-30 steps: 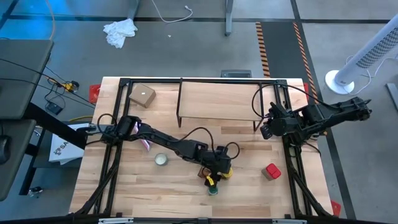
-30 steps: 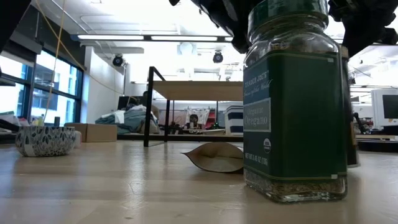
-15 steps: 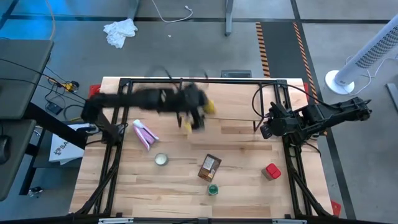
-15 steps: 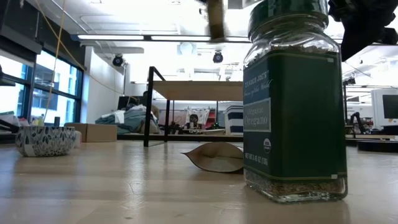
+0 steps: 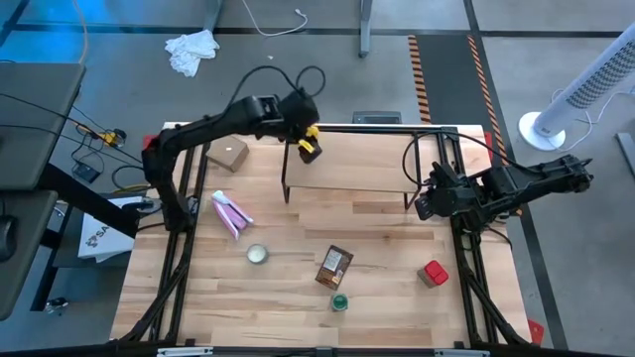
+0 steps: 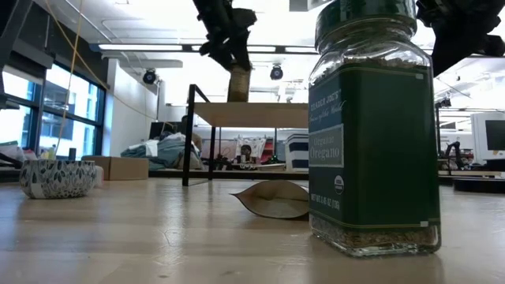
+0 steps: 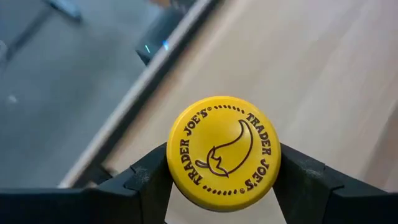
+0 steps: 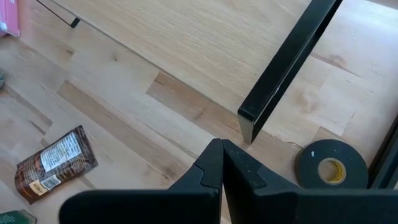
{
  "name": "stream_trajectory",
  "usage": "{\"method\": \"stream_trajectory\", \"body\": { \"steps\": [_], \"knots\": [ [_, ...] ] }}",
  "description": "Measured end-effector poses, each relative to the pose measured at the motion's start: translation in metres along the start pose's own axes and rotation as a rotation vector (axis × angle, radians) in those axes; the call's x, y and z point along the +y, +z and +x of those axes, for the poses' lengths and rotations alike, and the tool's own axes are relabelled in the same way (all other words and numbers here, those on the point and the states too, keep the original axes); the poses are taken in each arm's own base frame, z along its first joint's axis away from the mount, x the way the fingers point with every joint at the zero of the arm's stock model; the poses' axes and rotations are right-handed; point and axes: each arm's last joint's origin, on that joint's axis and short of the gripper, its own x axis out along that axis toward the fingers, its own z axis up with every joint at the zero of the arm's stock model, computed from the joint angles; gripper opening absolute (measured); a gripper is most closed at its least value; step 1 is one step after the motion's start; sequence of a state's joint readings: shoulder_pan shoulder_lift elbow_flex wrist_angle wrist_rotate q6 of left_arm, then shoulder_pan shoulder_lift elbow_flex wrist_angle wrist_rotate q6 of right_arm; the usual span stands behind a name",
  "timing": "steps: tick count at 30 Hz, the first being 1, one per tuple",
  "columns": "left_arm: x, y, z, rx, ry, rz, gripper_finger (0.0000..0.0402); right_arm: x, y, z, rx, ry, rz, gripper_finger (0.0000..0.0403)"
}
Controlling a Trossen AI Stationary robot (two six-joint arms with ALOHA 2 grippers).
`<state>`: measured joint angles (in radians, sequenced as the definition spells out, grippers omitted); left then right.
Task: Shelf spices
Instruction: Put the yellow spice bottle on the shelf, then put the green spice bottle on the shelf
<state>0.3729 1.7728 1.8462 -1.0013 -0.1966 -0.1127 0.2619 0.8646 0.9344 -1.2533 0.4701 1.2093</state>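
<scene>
My left gripper (image 5: 307,142) is shut on the yellow-lidded jar (image 7: 222,152) over the far left part of the shelf (image 5: 347,169), a light board on black legs. In the low view the jar (image 6: 238,84) has its bottom at the board's level; whether it touches, I cannot tell. The green-lidded jar (image 5: 340,302) stands near the front edge, the brown packet (image 5: 334,266) lies flat behind it, and the red container (image 5: 434,273) sits to the right. My right gripper (image 8: 222,163) waits shut by the shelf's right leg. My left gripper pinches the jar at its top, one finger (image 7: 146,177) on each of two opposite sides of the yellow lid's rim (image 7: 175,163). The fingers come slanting down from above. The jar hangs below them, about upright, lid up.
A pink packet (image 5: 229,213), a pale round tin (image 5: 257,255) and a small cardboard box (image 5: 228,152) lie on the table's left half. A roll of black tape (image 8: 328,165) lies by the shelf's right leg. Black frame bars run along the table's edges.
My left gripper has lifted the yellow-lidded jar from beside the green-lidded jar near the front edge, swung it up toward the far edge, and turned as it went. It now holds the jar over the shelf's far left part. The other spices have stayed put.
</scene>
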Motion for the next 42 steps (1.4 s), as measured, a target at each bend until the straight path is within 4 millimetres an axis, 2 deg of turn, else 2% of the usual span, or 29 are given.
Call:
{"method": "stream_trajectory", "body": {
  "steps": [5, 11, 18, 26, 34, 36, 39, 42],
  "knots": [
    [-0.009, -0.01, 0.006, 0.094, 0.01, 0.042, 0.022, 0.0, 0.0, 0.0, 0.0, 0.0, 0.005, 0.0],
    [-0.012, -0.016, 0.012, 0.086, 0.074, 0.022, 0.0222, 0.0, 0.0, 0.0, 0.001, -0.002, 0.003, 0.0],
    [-0.018, -0.021, 0.017, 0.113, 0.094, -0.007, 0.0294, 0.0, 0.0, 0.0, 0.001, -0.003, 0.002, 0.0],
    [-0.011, -0.019, -0.015, 0.03, 0.084, -0.045, 0.0305, 0.0, 0.0, 0.0, 0.002, -0.005, 0.001, 0.0],
    [0.0, -0.022, -0.069, -0.097, 0.046, -0.082, 0.0306, 0.0, 0.0, 0.0, 0.015, 0.003, -0.006, 0.0],
    [0.0, -0.026, -0.09, -0.138, 0.001, -0.108, 0.0306, 0.001, 0.0, 0.0, 0.023, 0.023, 0.001, 0.0],
    [-0.012, -0.035, -0.12, -0.197, -0.069, -0.115, 0.0307, 0.007, 0.001, 0.0, 0.049, 0.095, -0.006, 0.0],
    [-0.038, -0.053, -0.138, -0.229, -0.109, -0.047, 0.0307, 0.013, 0.001, 0.0, 0.07, 0.146, -0.016, 0.0]
  ]
}}
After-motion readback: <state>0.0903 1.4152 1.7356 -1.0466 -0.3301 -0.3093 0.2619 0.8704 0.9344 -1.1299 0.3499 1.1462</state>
